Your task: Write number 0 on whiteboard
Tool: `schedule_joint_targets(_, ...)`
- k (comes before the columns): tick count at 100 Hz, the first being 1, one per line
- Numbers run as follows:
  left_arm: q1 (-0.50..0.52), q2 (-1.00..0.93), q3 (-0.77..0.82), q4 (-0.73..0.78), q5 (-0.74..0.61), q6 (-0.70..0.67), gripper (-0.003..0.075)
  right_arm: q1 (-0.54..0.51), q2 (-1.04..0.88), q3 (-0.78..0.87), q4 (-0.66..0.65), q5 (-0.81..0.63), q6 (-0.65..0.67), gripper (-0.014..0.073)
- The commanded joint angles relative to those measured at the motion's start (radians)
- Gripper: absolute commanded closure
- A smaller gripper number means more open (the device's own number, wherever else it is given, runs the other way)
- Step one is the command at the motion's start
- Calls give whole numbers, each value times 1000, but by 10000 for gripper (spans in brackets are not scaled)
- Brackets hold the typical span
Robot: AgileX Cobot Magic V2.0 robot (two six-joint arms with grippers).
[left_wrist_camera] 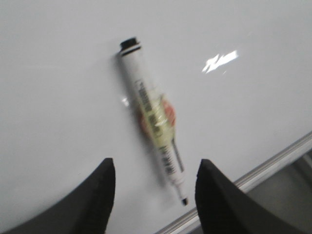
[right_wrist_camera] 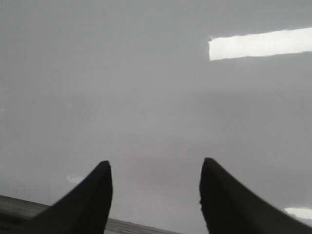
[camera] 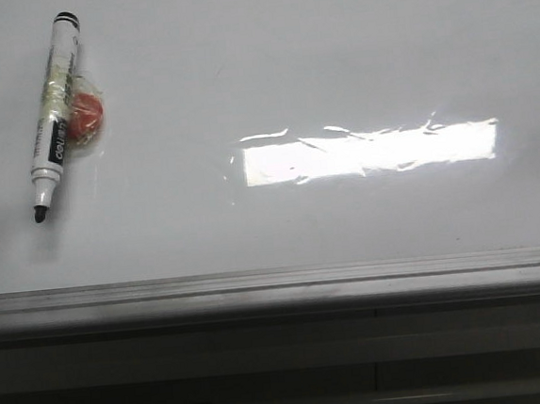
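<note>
whiteboard (camera: 267, 60) fills most of the front view, glossy white, grey metal edge strip (camera: 277, 279) along its near side. a bright rectangular glare patch (camera: 370, 151) sits right of centre. no drawn 0 on the board in any view, surface is blank.

black-tipped marker (camera: 53, 117) lies flat on the board at far left, uncapped, tip pointing toward the near edge, black end cap away from it. a small red-orange round thing (camera: 84, 118) is touching its right side at mid-barrel, with what looks like clear tape over both; can't tell what it is.

left gripper (left_wrist_camera: 155, 168) hangs above the marker (left_wrist_camera: 152, 117), fingers spread wide apart, holding nothing, marker tip between the two fingertips in view.

right gripper (right_wrist_camera: 156, 170) also wide apart and empty, over bare board near the edge strip.
</note>
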Motion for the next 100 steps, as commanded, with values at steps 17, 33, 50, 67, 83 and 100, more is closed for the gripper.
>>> schedule_joint_targets(17, -14, 121, -35, -35, -89, -157, 363, 4, 20, -36, -5, -69, -11, 244)
schedule_joint_targets(33, -14, 195, -35, -35, -79, -169, 363, 4, 20, -36, -5, -69, -11, 244)
schedule_joint_targets(50, -14, 242, -35, -35, -107, -169, 363, 4, 20, -36, -5, -62, -11, 244)
schedule_joint_targets(67, -14, 292, -37, -32, -115, -169, 363, 4, 20, -36, -5, -57, -11, 244)
schedule_joint_targets(83, -14, 334, -37, -30, -112, -169, 383, 4, 20, -36, -5, -55, -11, 244)
schedule_joint_targets(100, -14, 347, -37, -18, -92, -169, 510, 4, 20, -36, -5, -44, -11, 244)
